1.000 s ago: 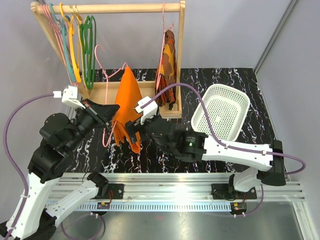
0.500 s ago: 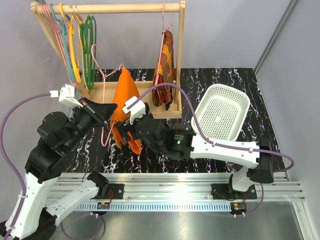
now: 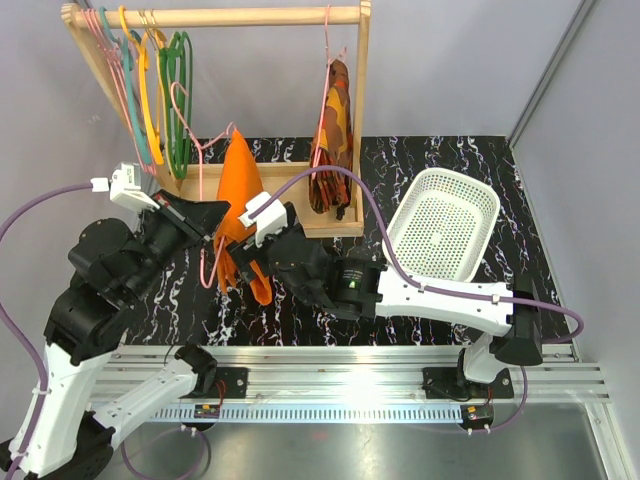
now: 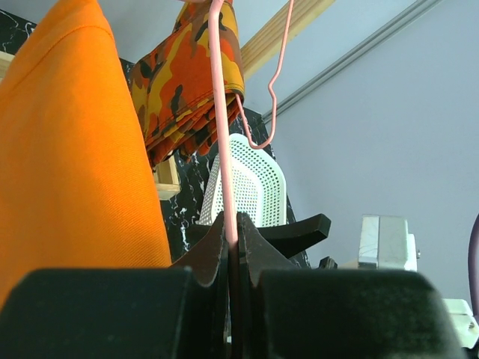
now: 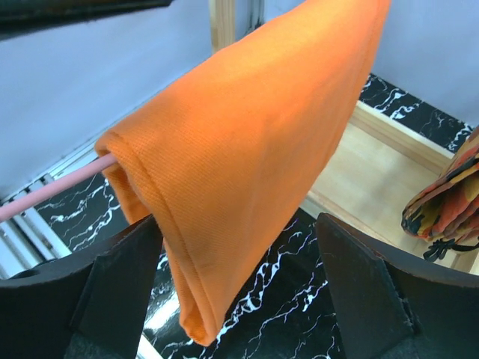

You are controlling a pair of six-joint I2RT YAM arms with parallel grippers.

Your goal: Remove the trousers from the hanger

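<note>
My left claw has swung the hanger, with the trousers on it, leftward. My right claw has followed, open around the cloth.

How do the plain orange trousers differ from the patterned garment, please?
The trousers are plain orange; the patterned garment is blotched orange, yellow and brown. The trousers' hanger is off the rail, pinched in the left gripper; the patterned garment's second hanger hooks on that rail. Both drape over pink wire hangers.

The black marbled table carries a wooden rack and a white basket.
</note>
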